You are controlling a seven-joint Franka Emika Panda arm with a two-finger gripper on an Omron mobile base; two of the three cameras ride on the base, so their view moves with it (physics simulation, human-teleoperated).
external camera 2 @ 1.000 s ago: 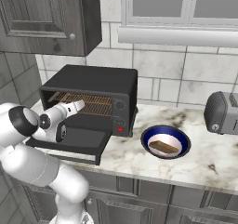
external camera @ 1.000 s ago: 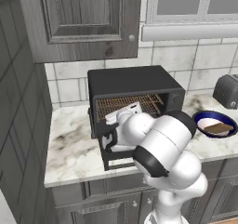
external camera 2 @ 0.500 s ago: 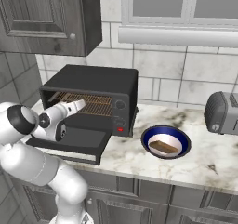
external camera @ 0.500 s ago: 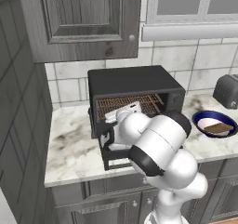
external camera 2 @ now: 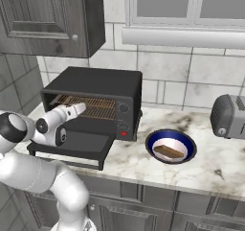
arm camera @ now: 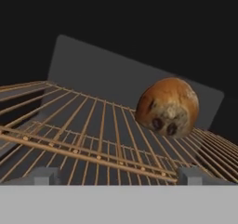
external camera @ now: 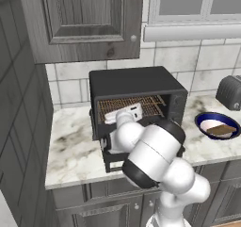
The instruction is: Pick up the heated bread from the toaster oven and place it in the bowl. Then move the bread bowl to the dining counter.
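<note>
— Fingers [arm camera: 44, 175], how do they stand?

— Spread wide, with nothing between them. In the hand view the two dark tips sit far apart at the bottom, low over the front of the copper wire rack [arm camera: 93, 125].

— And the gripper [external camera 2: 79, 109] itself?

— Reached into the mouth of the toaster oven [external camera 2: 95, 81], just above the rack. The drop-down door [external camera 2: 76, 146] lies open and flat beneath the forearm. From the left base view the white hand is at the opening and the arm's elbow covers most of the door.

— What lies on the rack?

— A round brown roll [arm camera: 168, 108] with a paler, dark-spotted face turned toward the camera. It rests toward the back of the rack, ahead of the fingers and off to the right of that view, well apart from both tips. The oven's grey back wall is right behind it.

— Where is the slice of bread [external camera 2: 168, 151]?

— In the bowl [external camera 2: 158, 136]. It is flat and tan with a darker crust, and it lies on the white inside, clearly within the dark blue rim.

— And the bowl?

— On the marbled surface [external camera: 70, 146], to the right of the toaster oven and near it, but not touching. A dark-grey slot toaster [external camera 2: 229, 117] stands further right, against the tiled wall.

— Is anything touching the bowl?

— Only the surface under it and the slice inside.
</note>
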